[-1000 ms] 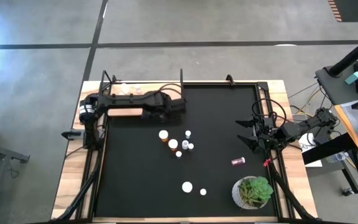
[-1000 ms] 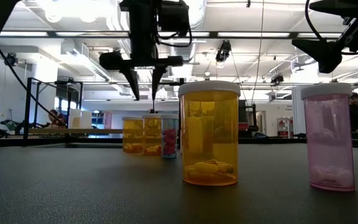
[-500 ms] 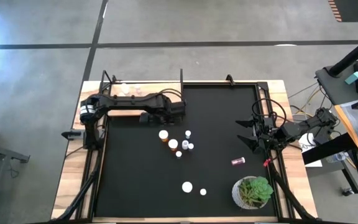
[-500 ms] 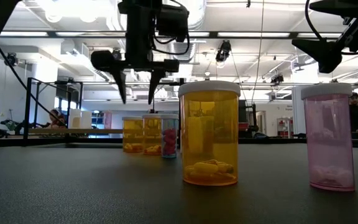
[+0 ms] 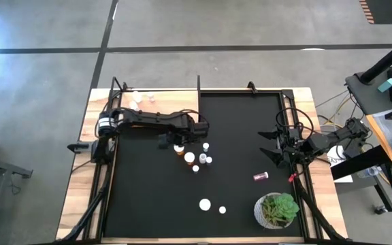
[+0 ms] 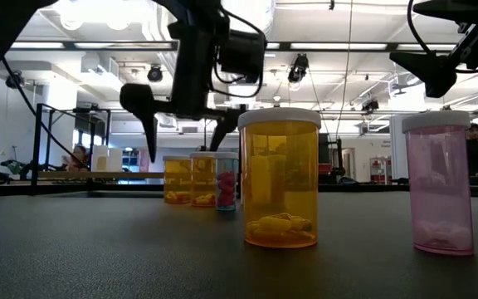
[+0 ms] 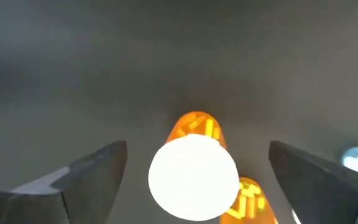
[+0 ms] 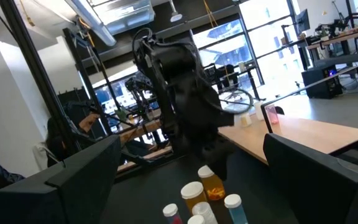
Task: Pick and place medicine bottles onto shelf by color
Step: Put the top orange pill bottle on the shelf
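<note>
Several small medicine bottles stand in a cluster mid-mat; the farthest is an orange bottle with a white cap [image 7: 193,177] [image 5: 179,148]. My left gripper [image 7: 197,152] [image 6: 185,133] hangs open above it, pointing down, one finger on each side and clear of it. A second orange bottle [image 7: 248,198] stands just beside it. A dark red bottle [image 5: 260,176] lies on its side toward the right. The light-wood shelf [image 5: 165,102] at the far left carries a few white-capped bottles [image 5: 136,97]. My right gripper [image 5: 269,145] waits open at the mat's right edge.
A green plant in a white pot [image 5: 278,209] stands at the near right corner. Two more white-capped bottles [image 5: 205,203] stand near the front; in the low view they show as a big orange bottle [image 6: 279,178] and a pink one [image 6: 438,183]. Black mat [image 5: 148,197] lies bare at the near left.
My left gripper has come away from the shelf's edge toward the near side of the table, sunk over the bottle cluster and rolled about its own axis. Its fingers have spread from a narrow gap to wide open. The bottles have not moved.
</note>
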